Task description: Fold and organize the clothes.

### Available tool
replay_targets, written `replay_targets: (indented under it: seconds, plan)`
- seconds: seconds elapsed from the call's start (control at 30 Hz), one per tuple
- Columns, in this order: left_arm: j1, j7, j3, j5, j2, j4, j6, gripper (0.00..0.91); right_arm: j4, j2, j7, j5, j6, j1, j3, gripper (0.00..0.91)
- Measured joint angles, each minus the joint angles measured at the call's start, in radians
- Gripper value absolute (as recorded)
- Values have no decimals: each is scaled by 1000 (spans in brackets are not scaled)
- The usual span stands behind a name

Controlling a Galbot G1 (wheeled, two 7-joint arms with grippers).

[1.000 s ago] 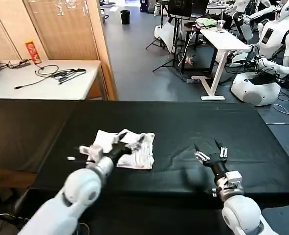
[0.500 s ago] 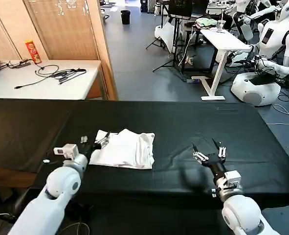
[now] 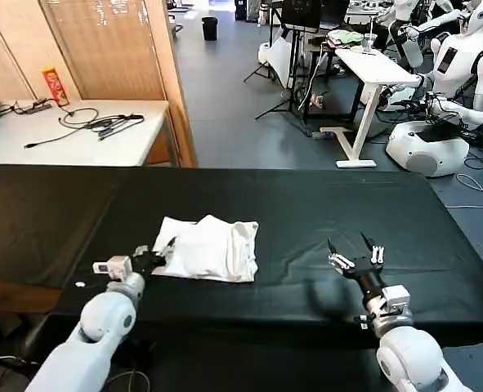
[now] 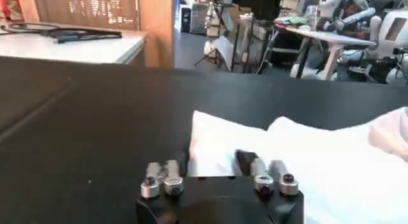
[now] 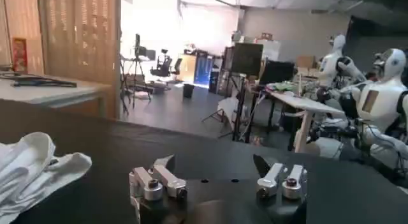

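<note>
a black table [image 3: 306, 204] is seen carrying a folded white t-shirt [image 3: 212, 249], laid left of centre near the front edge. the left hand [image 3: 155, 260] is closed on the shirt's left edge. the right hand [image 3: 354, 255] is held open, empty, well apart on the right

Left claw [image 3: 154, 252] closed, low; right claw [image 3: 355, 254] open, idle.
</note>
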Motion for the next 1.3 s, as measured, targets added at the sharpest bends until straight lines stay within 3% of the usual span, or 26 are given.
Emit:
replay_targets:
  seconds: [0.43,0.77,0.93,1.1,1.3]
  plan:
    - [-36,40,-20,-16,35,50,-29,0,30,4,9,3,-4,5,-6,878]
    - [-83,91,-132,-68,231,222,-60,0,41,9,9,19,2,9,-7,878]
    - [-100,86,-186,-106,336,246,-41,0,45,9,9,29,5,11,-4,878]
    - [-125,27,-185,-139,372,168,24,0,45,14,7,28,12,-3,1,878]
    - [-167,-80,-120,-168,337,-82,133,0,46,13,4,8,17,-30,9,878]
